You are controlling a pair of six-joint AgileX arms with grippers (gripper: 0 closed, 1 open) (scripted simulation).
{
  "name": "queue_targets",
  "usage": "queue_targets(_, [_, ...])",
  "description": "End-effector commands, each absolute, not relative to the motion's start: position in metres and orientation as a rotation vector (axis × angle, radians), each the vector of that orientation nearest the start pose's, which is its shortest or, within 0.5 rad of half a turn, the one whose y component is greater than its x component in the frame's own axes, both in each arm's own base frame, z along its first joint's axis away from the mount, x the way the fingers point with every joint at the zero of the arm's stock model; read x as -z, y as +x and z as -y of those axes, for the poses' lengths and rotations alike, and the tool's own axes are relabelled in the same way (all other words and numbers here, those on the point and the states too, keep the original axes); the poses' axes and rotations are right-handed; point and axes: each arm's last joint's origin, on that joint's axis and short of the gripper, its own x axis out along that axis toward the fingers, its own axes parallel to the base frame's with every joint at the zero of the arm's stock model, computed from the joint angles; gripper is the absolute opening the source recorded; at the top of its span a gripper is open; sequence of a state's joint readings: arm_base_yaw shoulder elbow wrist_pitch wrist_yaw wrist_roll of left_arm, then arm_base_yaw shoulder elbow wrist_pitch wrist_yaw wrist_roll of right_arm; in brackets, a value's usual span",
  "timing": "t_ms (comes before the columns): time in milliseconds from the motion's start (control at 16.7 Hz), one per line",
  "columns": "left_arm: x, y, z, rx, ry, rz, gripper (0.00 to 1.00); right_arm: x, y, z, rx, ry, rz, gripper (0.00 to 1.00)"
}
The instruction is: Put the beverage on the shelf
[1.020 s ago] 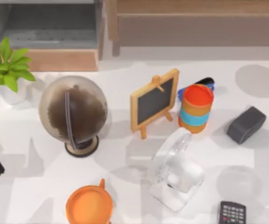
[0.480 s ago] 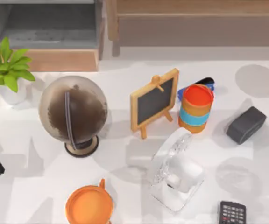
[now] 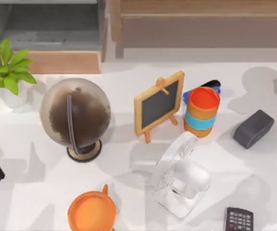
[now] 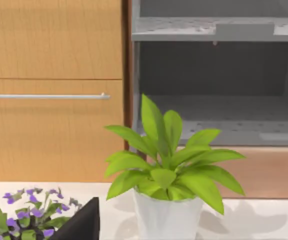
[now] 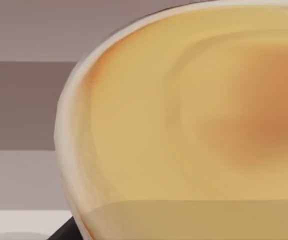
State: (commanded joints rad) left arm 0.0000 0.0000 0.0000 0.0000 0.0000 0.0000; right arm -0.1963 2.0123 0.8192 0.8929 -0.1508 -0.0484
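Plant: a green leafy plant (image 4: 169, 160) stands upright in a white pot (image 4: 166, 217) on the white table (image 4: 254, 222).
Shelf: a grey open shelf (image 4: 219, 117) sits behind the plant, with an upper board across it.
Cabinet: a wooden front (image 4: 51, 90) with a thin metal handle (image 4: 46, 96) stands beside the shelf.
Flowers: small purple flowers (image 4: 26, 212) sit near the pot, a dark shape (image 4: 81, 225) between them.

The orange mug (image 3: 91, 212) and the calculator (image 3: 239, 220) are cut off by the top view's lower edge.
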Motion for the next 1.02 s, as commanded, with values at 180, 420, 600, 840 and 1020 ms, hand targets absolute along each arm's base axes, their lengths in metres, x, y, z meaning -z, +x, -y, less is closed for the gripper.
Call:
queue_targets(180, [-0.16, 0.1057, 0.0012, 0.0, 0.0, 0.0, 1.0, -0.1022, 0.3733, 0.0674, 0.018, -0.009, -0.299, 1.0])
queue_targets(420, [-0.16, 0.1057, 0.0012, 0.0, 0.0, 0.0, 1.0, -0.1022, 0.3733, 0.0674, 0.018, -0.009, -0.299, 0.77])
queue_targets(600, [-0.16, 0.1057, 0.0012, 0.0, 0.0, 0.0, 1.0, -0.1022, 0.3733, 0.0674, 0.018, -0.009, -0.299, 0.55])
queue_targets(840, [-0.16, 0.1057, 0.0012, 0.0, 0.0, 0.0, 1.0, -0.1022, 0.3733, 0.0674, 0.018, -0.009, -0.299, 0.25])
queue_targets(1020, [-0.16, 0.1057, 0.0012, 0.0, 0.0, 0.0, 1.0, -0.1022, 0.3733, 0.0674, 0.018, -0.009, -0.299, 0.02])
